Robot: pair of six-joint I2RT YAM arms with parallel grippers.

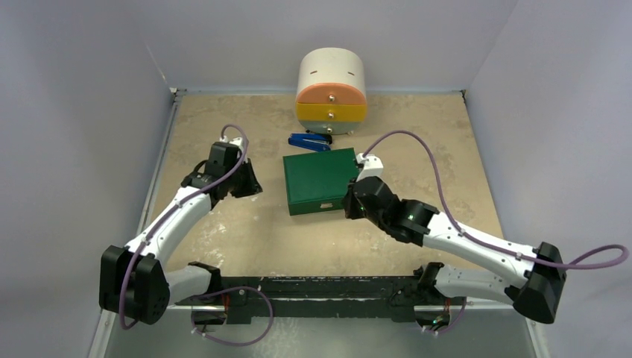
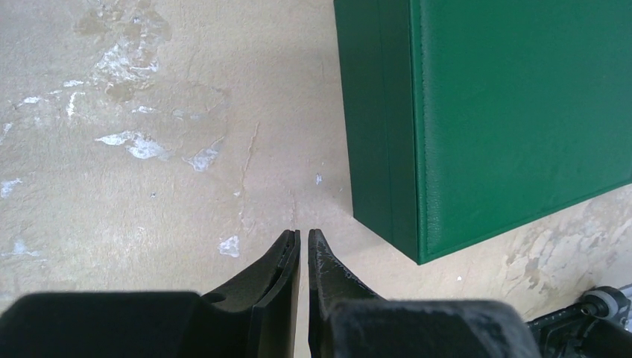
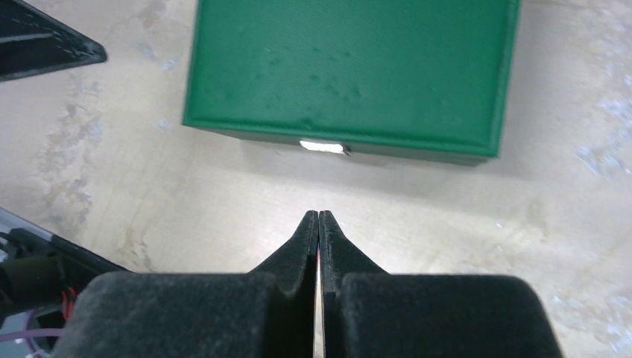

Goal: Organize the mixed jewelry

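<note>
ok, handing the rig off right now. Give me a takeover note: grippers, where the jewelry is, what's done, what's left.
Left gripper: all but shut, empty, hanging left of the green box.
Right gripper: shut, empty, facing the box's silver clasp, not touching it.
Jewelry: none in view; the box is closed.
Done: nothing that shows.
Left: probably open the box, then find and sort the pieces.
</note>
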